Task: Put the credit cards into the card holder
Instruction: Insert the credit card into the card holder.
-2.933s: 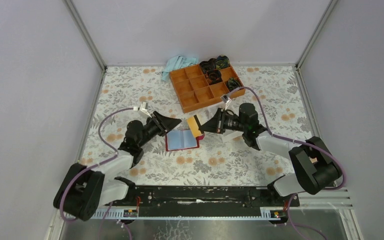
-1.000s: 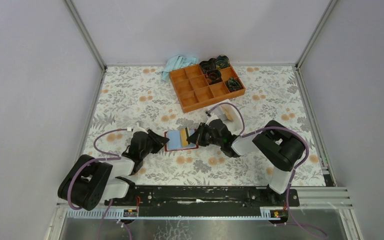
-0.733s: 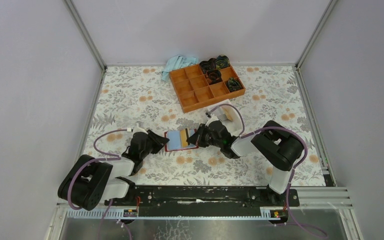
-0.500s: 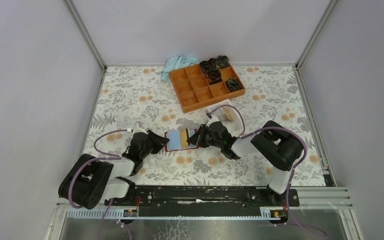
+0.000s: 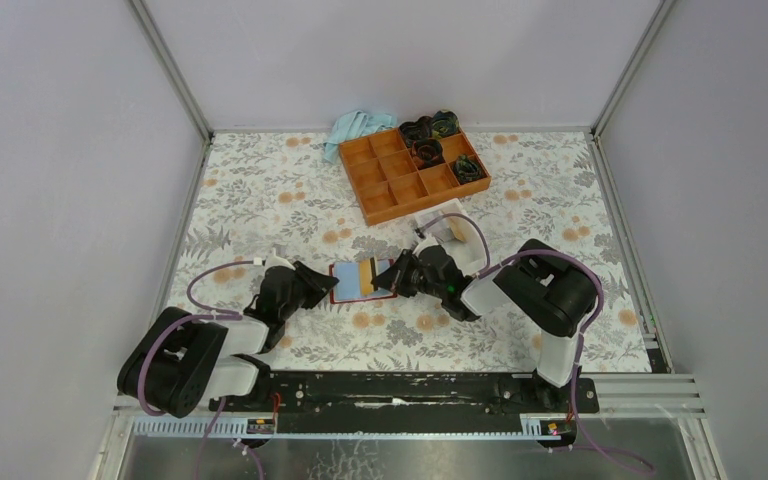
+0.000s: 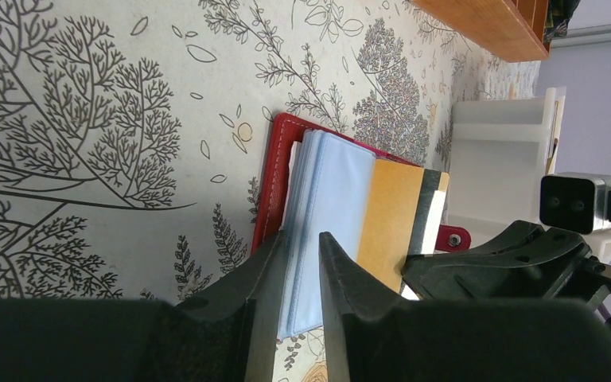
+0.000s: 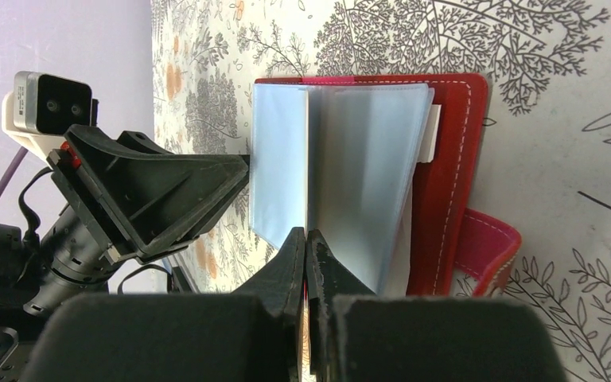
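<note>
Floral table [image 5: 260,190], tan card [image 6: 394,215] in right tool [image 7: 305,239], over card holder [image 6: 274,183]

Floral table [image 5: 260,190] with orange tray [image 5: 385,170], blue cloth [image 5: 355,127] and open red card holder [image 5: 345,281] on it

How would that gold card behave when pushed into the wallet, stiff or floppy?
Probably stiff: the gold card looks flat though the right jaws pinch only one end. Likely light, being so thin. It may slide easily over the card holder's smooth-looking blue sleeves.
</note>
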Controlling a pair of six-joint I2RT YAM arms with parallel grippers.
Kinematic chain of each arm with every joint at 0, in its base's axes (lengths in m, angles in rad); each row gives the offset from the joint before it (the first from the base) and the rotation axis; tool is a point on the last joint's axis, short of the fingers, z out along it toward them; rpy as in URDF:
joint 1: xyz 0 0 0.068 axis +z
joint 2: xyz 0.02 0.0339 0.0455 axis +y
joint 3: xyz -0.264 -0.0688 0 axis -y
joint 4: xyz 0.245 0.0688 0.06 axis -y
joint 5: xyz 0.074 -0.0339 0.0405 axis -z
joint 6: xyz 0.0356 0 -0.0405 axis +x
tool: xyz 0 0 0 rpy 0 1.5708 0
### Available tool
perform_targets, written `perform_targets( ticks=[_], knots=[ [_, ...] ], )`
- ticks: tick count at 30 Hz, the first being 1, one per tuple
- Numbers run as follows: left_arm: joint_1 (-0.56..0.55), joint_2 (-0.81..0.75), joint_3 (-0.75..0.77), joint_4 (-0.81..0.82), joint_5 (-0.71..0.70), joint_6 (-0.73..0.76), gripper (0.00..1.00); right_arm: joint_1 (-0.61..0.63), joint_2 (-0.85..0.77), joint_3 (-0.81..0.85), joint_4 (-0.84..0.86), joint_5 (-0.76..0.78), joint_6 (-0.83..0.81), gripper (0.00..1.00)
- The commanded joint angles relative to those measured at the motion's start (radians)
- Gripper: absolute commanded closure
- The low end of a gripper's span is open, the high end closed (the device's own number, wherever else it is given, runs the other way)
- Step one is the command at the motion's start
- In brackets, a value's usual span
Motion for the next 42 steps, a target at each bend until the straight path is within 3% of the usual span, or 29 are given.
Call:
perform_targets(
  ticks=[1,42],
  knots=[
    [0.006,0.010,-0.017,0.019,0.010,0.003,0.71,0.011,0.000,-0.010,0.043,0.007,0.021,1.00],
    [-0.010,0.056,-0.053,0.079,0.031,-0.001,0.76,0.034,0.062,0.036,-0.015,0.030,0.076,1.00]
  ],
)
